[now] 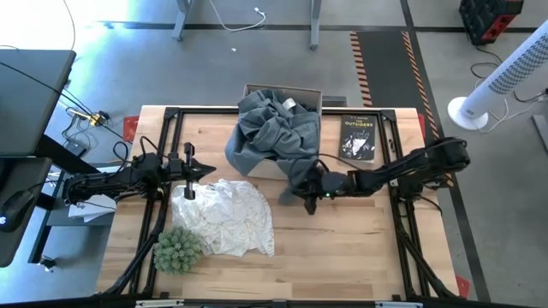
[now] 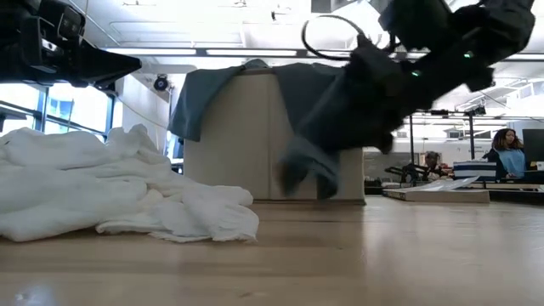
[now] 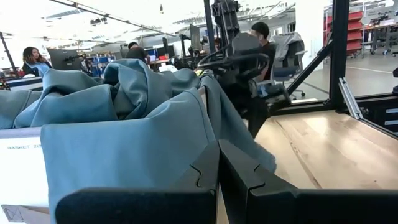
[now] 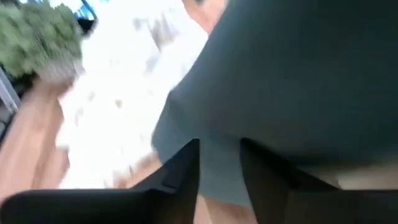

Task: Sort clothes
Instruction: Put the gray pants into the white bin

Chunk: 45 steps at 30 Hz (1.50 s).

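White garment (image 1: 224,216) heaped on surface (image 1: 342,248) in front of cardboard box (image 1: 282,94); grey garment (image 1: 272,133) draped over box. Right hand (image 1: 310,190) at grey hem beside box, part open, grip uncertain. Left hand (image 1: 199,171) shut, empty. Step: drawing grey garment out; next, firm pinch.

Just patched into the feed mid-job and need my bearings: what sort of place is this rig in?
Probably a robotics lab or workshop. The wooden table stands on a concrete floor with hazard-striped tape, and people sit at workstations behind.
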### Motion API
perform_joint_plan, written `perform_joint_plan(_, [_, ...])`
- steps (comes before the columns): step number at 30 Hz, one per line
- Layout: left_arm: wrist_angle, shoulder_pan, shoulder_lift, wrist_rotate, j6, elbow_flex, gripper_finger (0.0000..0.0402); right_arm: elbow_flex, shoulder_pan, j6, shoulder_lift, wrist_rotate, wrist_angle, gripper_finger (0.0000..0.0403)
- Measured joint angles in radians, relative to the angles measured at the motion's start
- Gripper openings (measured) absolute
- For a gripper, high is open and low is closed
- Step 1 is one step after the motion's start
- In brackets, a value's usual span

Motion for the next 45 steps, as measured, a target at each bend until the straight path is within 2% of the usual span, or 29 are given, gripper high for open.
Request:
perform_joint_plan(3, [0.0,0.0,0.0,0.0,0.0,0.0,0.0001,0.047,0.006,-0.037,0.038,0.029,0.08,0.0058])
perform_joint_plan(6, [0.0,0.0,0.0,0.0,0.0,0.0,0.0001,0.125,0.022,-0.089,0.038,0.12,0.11,0.001])
perform_joint_plan(11, [0.0,0.0,0.0,0.0,0.0,0.0,0.0001,0.27,0.047,-0.206,0.036,0.256,0.038,0.0009])
perform_joint_plan(14, [0.0,0.0,0.0,0.0,0.0,0.0,0.0001,0.377,0.046,-0.292,0.033,0.266,-0.152,0.0002])
perform_joint_plan(19, [0.0,0.0,0.0,0.0,0.0,0.0,0.0001,0.597,0.084,-0.429,0.036,0.261,-0.619,0.0007])
perform_joint_plan(21, [0.0,0.0,0.0,0.0,0.0,0.0,0.0001,0.665,0.103,-0.51,0.034,0.215,-0.78,0.0009])
perform_joint_plan(25, [0.0,0.0,0.0,0.0,0.0,0.0,0.0001,0.747,0.144,-0.696,0.036,0.15,-0.975,0.0036])
perform_joint_plan(29, [0.0,0.0,0.0,0.0,0.0,0.0,0.0001,0.774,0.16,-0.847,0.061,0.126,-1.07,0.01])
perform_joint_plan(34, [0.0,0.0,0.0,0.0,0.0,0.0,0.0001,0.775,0.182,-1.101,0.159,0.114,-1.126,0.0182])
perform_joint_plan(36, [0.0,0.0,0.0,0.0,0.0,0.0,0.0001,0.775,0.196,-1.186,0.21,0.154,-1.129,0.0202])
perform_joint_plan(41, [0.0,0.0,0.0,0.0,0.0,0.0,0.0001,0.774,0.216,-1.387,0.32,0.411,-1.153,0.0217])
perform_joint_plan(45, [0.0,0.0,0.0,0.0,0.0,0.0,0.0001,0.774,0.203,-1.424,0.394,0.483,-1.212,0.0213])
